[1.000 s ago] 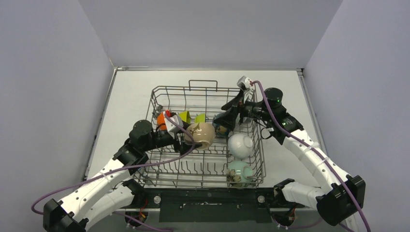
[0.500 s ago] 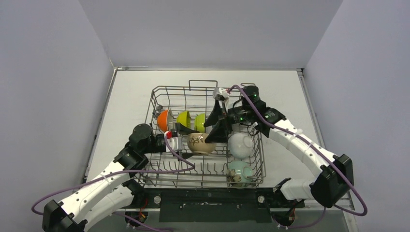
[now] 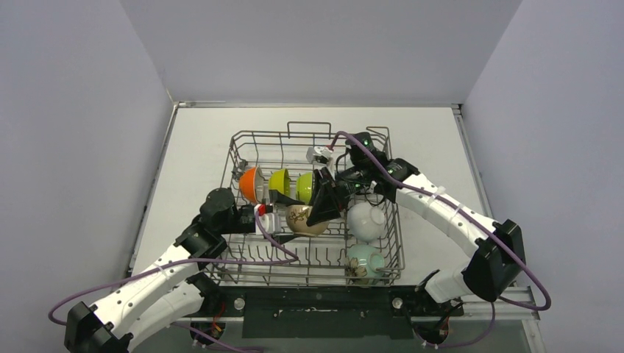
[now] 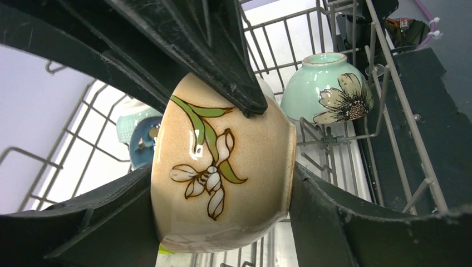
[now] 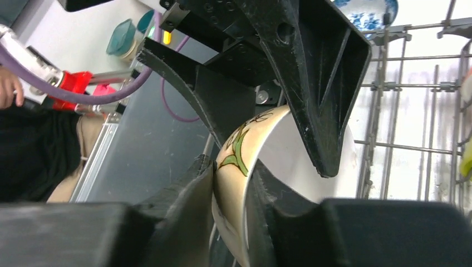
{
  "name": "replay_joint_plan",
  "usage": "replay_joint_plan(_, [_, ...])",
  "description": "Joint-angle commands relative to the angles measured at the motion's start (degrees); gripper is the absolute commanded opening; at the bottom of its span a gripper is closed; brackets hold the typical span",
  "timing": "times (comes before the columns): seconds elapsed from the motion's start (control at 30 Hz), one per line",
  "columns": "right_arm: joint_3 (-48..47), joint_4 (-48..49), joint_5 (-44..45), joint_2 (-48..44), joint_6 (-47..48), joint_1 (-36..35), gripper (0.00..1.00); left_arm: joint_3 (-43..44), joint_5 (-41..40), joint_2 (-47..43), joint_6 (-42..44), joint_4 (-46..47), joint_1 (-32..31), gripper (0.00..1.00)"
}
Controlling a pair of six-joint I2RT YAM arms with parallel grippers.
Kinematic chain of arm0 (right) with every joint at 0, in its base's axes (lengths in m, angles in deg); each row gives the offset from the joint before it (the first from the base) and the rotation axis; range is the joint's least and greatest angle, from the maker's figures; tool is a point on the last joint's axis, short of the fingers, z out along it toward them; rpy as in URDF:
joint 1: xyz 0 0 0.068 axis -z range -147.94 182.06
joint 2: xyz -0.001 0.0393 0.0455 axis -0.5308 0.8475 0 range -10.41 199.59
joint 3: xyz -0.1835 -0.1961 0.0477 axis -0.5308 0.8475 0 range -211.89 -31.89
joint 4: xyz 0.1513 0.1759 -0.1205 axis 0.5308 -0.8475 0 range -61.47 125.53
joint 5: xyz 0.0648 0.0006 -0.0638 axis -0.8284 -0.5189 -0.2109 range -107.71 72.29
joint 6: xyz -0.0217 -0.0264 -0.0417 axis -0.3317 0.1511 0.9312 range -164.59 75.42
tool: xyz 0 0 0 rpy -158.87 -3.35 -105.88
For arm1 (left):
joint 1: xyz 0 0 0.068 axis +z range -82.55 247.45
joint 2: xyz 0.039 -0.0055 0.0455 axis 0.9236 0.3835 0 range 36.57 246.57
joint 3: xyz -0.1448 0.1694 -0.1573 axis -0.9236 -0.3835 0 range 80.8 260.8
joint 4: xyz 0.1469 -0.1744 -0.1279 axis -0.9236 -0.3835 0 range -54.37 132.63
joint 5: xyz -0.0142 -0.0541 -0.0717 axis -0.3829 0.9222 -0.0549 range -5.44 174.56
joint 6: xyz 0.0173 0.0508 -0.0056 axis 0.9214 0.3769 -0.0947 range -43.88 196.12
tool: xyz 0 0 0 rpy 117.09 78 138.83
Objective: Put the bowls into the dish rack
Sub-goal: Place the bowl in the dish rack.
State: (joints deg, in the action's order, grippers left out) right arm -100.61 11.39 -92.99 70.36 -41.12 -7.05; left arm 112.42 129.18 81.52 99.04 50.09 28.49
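Note:
A beige bowl (image 3: 306, 220) painted with a white flower hangs on its side over the middle of the dish rack (image 3: 309, 137). My left gripper (image 3: 293, 218) is shut on it, one finger across the mouth and one on the base, as the left wrist view shows around the beige bowl (image 4: 222, 167). My right gripper (image 3: 321, 213) reaches in from the right. It is shut on the same bowl's rim (image 5: 236, 150), pinching the wall between its fingers (image 5: 189, 217). Orange (image 3: 249, 184), yellow (image 3: 278, 180) and lime (image 3: 304, 185) bowls stand in a row behind.
A white bowl (image 3: 366, 219) and a pale green flowered bowl (image 3: 364, 262) sit in the rack's right side, just beside the right arm. A blue-patterned bowl (image 5: 364, 11) lies further back. Upright tines and rack walls surround both grippers.
The right arm swung left from the rack's right side to the beige bowl and shut on its rim. The left gripper turned the bowl.

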Motion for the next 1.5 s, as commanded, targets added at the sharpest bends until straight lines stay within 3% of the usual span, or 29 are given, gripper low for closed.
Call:
replay_joint_plan(0.0, [-2.7, -6.0, 0.3, 1.6, 8.4, -0.3, 0.12, 3.0, 0.0, -1.4, 0.8, 8.3, -0.5, 0.00])
replay_joint_plan(0.03, [-2.7, -6.2, 0.2, 1.7, 8.6, -0.2, 0.06, 3.0, -0.8, -1.6, 0.8, 8.3, -0.5, 0.00])
replay_joint_plan(0.13, [-2.7, -6.2, 0.6, 1.3, 8.3, -0.2, 0.05, 2.6, -3.8, -2.5, 0.8, 8.1, -0.4, 0.08])
replay_joint_plan(0.2, [-2.2, -5.1, 1.1, 0.8, 6.9, -0.1, 0.05, 2.1, -6.1, -3.6, 1.2, 8.0, -0.4, 0.26])
replay_joint_plan(0.27, [-1.5, -3.3, 2.9, 0.1, 4.7, 0.0, 0.05, 1.4, -8.3, -5.0, 1.7, 8.0, -0.4, 0.30])
replay_joint_plan(0.33, [0.0, 0.2, 4.8, -0.9, 1.1, 0.2, 0.05, 0.6, -10.7, -6.1, 2.0, 8.0, -0.4, 0.51])
replay_joint_plan(0.57, [7.1, 13.3, 9.0, -4.4, -11.4, 0.7, 0.05, -1.8, -15.0, -8.1, 2.5, 8.5, -0.4, 0.74])
replay_joint_plan(0.7, [9.1, 15.1, 8.6, -5.0, -12.9, 0.9, 0.05, -2.1, -16.2, -8.0, 3.4, 7.3, -0.4, 0.97])
replay_joint_plan(0.93, [9.6, 13.7, 11.6, -4.7, -14.0, 1.2, 0.05, -0.5, -16.6, -7.1, 6.0, 2.9, -0.4, 0.96])
replay_joint_plan(1.07, [10.3, 14.6, 18.7, -7.6, -19.4, 1.3, 0.05, 0.0, -17.4, -8.3, 4.8, 1.8, -0.4, 0.96])
replay_joint_plan(1.47, [23.8, 34.4, 41.6, -25.0, -48.8, 1.0, 0.05, -4.5, -18.2, -10.7, -18.5, 14.4, -0.6, 0.96])
